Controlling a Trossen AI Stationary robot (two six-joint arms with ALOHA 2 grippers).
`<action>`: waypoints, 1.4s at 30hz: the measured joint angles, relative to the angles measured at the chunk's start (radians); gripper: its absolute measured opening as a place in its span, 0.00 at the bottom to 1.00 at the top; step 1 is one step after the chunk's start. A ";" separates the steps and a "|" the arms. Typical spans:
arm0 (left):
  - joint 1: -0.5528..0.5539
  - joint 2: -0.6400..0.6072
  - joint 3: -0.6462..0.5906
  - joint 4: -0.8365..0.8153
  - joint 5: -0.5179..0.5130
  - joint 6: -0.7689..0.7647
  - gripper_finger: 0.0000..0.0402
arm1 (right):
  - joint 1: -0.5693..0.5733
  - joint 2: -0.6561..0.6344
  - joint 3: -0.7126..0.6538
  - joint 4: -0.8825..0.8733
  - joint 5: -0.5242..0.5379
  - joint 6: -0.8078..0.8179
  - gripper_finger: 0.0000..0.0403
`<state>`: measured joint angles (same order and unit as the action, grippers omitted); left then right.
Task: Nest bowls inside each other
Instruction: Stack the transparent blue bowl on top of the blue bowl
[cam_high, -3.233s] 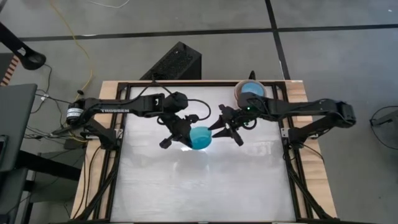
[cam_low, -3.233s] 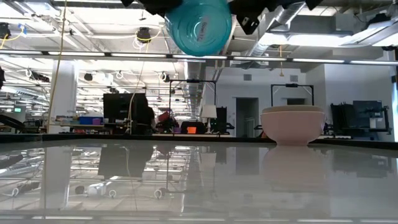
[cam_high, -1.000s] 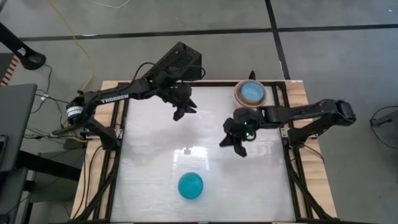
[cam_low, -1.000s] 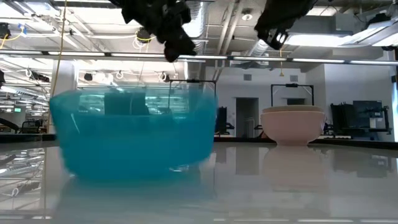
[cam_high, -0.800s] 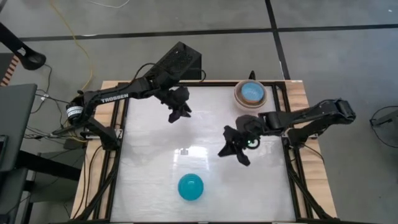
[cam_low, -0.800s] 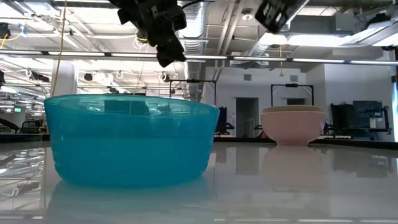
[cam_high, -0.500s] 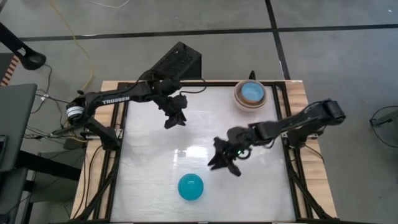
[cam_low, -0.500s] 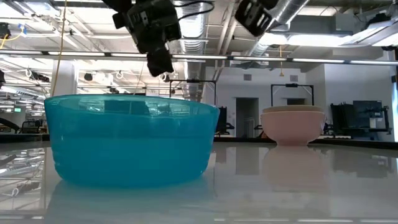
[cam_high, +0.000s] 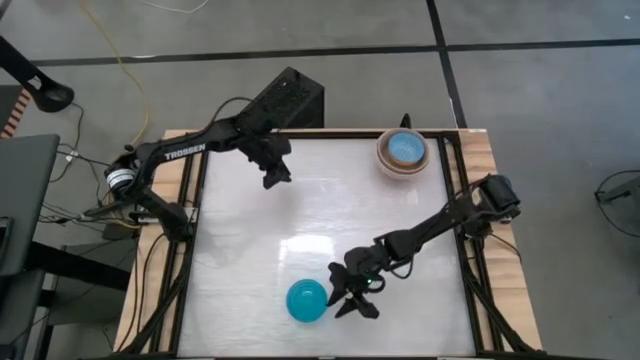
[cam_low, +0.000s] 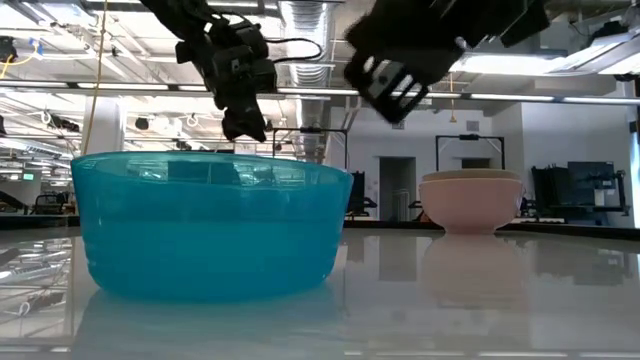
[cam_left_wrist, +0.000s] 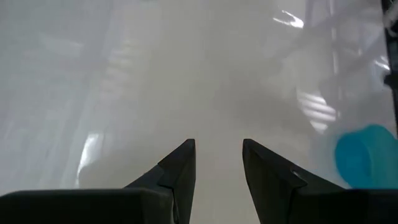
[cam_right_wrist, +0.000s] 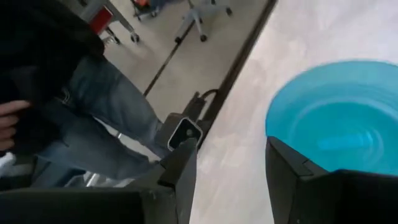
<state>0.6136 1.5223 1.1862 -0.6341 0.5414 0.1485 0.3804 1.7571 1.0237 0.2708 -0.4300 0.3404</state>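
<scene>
A teal bowl (cam_high: 306, 300) stands upright on its base near the table's front edge, large in the low view (cam_low: 210, 225). My right gripper (cam_high: 343, 291) hovers open just to its right, and the wrist view shows the bowl (cam_right_wrist: 336, 118) beyond its fingers. At the far right corner a stack of nested bowls (cam_high: 402, 152) rests on the table, light blue innermost and pink (cam_low: 470, 205) on the outside. My left gripper (cam_high: 272, 176) hangs open over the far left of the table with nothing between its fingers (cam_left_wrist: 217, 158).
A black box (cam_high: 285, 98) sits on the floor beyond the far edge. A person's legs in jeans (cam_right_wrist: 93, 124) show beside the table in the right wrist view. The white tabletop (cam_high: 250, 250) lies bare between the teal bowl and the stack.
My right gripper has swung down from the table's middle toward the near edge and has ended beside the teal bowl. My left gripper has sunk a little and drifted toward the far edge. The teal bowl, rocking a second ago, now stands still.
</scene>
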 joint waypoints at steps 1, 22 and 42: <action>0.014 0.000 0.000 0.000 0.000 -0.002 0.30 | 0.000 0.016 0.001 0.025 0.002 -0.008 0.39; 0.053 0.000 0.000 0.004 0.023 -0.045 0.30 | -0.026 0.228 0.255 -0.456 0.051 -0.502 0.38; 0.053 0.000 0.000 0.004 0.023 -0.062 0.30 | -0.036 0.222 0.254 -0.506 0.007 -0.424 0.35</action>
<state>0.6666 1.5223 1.1862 -0.6296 0.5644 0.0861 0.3445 1.9793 1.2779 -0.2348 -0.4231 -0.0839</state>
